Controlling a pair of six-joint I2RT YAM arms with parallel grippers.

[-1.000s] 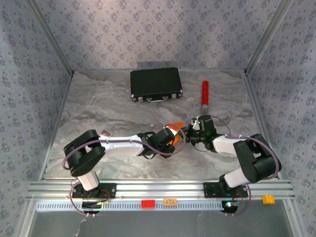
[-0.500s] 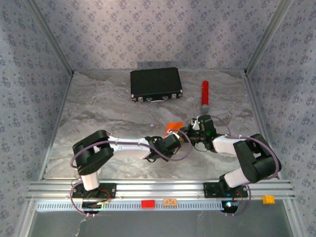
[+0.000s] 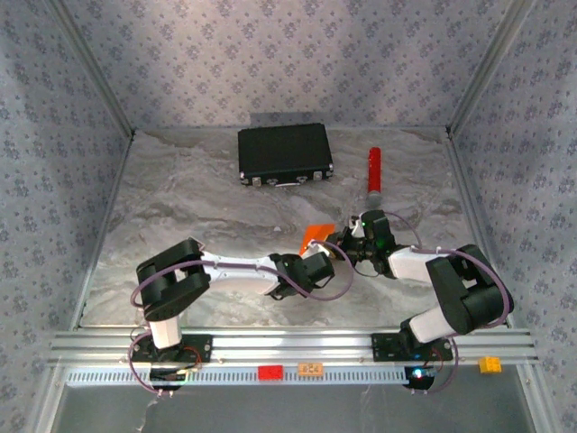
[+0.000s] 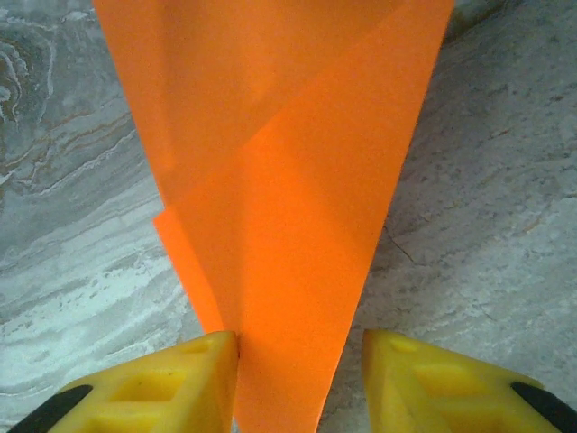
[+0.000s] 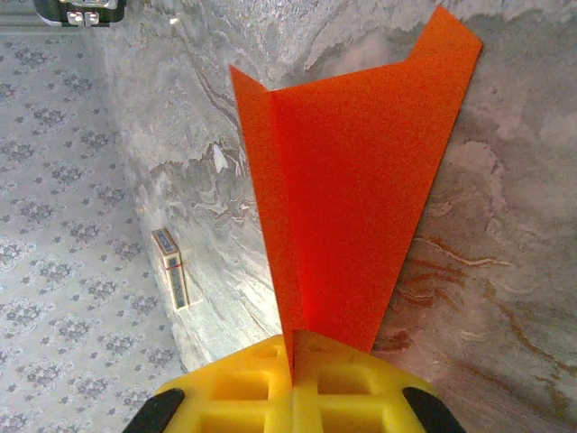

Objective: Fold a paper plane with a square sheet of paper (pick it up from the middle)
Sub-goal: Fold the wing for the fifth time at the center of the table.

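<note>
Pinching the narrow end of the creased square sheet of paper [image 5: 352, 207], the right gripper [image 5: 290, 361] is clenched on it, near the middle of the table [image 5: 505, 271]. Left gripper [image 4: 302, 356] is released: jaws apart astride the paper's tip, one finger [image 4: 171, 383] touching its edge. Black case [image 3: 285, 153] sits at the far edge.

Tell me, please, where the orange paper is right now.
In the top view, the orange paper is just right of centre, pinched by the right gripper, the left gripper open around it.
</note>
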